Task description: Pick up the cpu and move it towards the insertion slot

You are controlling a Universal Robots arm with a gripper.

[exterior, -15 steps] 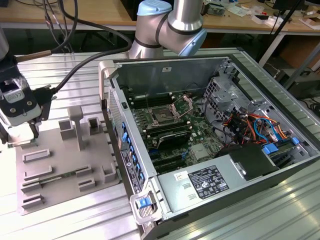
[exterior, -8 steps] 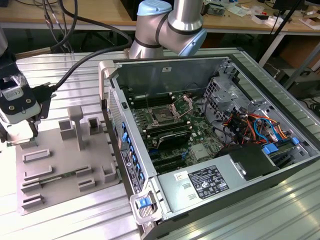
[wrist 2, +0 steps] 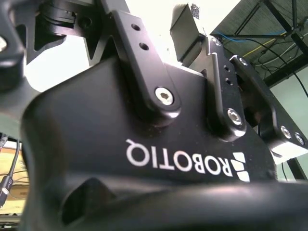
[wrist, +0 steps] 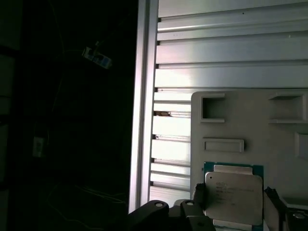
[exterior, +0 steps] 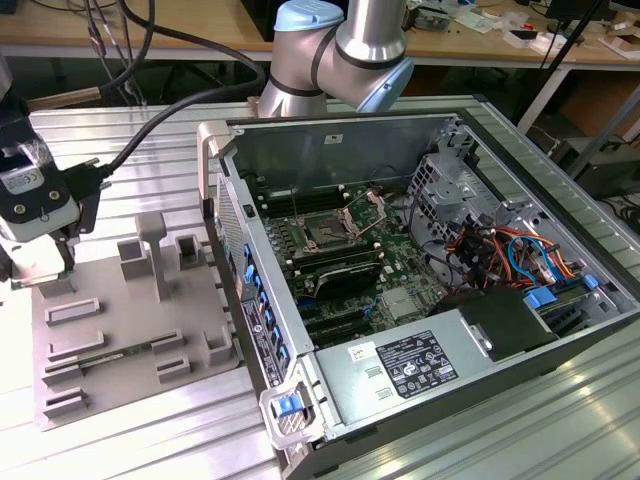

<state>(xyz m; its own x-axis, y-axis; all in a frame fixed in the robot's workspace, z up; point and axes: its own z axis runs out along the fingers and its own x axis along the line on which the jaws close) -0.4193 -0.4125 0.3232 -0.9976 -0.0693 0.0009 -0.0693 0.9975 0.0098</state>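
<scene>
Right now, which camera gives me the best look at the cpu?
The first wrist view: the cpu is seen from above against the grey fixture, its silvery top plain. In the exterior view the tool hangs over that corner of the fixture; the second wrist view faces the tool's body.

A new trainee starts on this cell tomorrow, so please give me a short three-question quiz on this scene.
1. True or false: the cpu sits in the slot.
2. The gripper hangs over: A the fixture, B the slot, C neither.
3. In the exterior view, on which side of the fixture is the slot?
Key: 1 false, the cpu is held in the gripper; 2 A; 3 the exterior view's right.
</scene>
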